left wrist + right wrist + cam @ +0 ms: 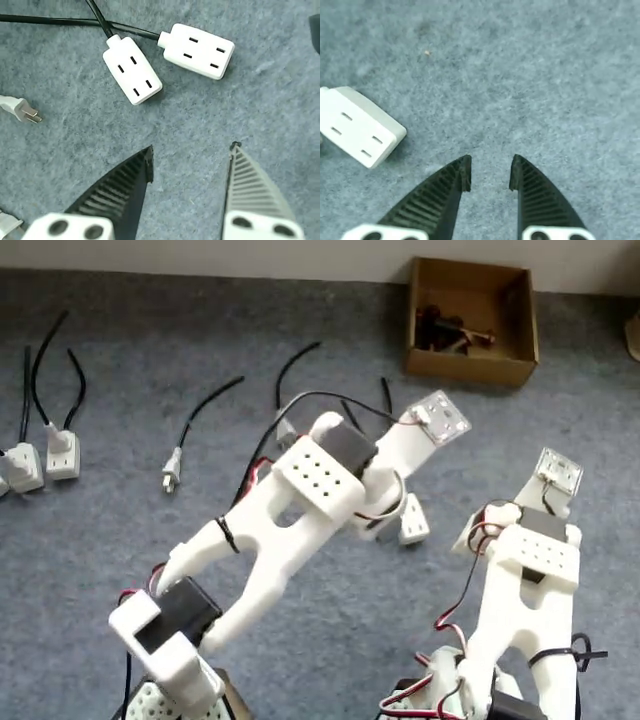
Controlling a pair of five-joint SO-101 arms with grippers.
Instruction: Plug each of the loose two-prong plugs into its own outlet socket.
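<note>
Grey carpeted table (150,360) w/ both white arms over it. The left arm (310,480) stretches diagonally across the middle, and the right arm (530,570) sits at the near right corner. There's a cardboard box (470,368) at the far right w/ some dark bits inside, can't tell what.

The left gripper (191,152) has its jaws spread wide w/ nothing in them. It hovers over bare carpet just short of two white outlet sockets (132,70) lying close together, black cords crossing. The right gripper (490,162) has only a narrow gap btwn the tips and is also holding nothing, w/ one of those two sockets lying near it.

There are two more sockets (62,455) at the far left of the table. A loose plug (172,476) lies unplugged btwn those and the left arm. A second plug (20,109) lies near the pair under the left gripper.
</note>
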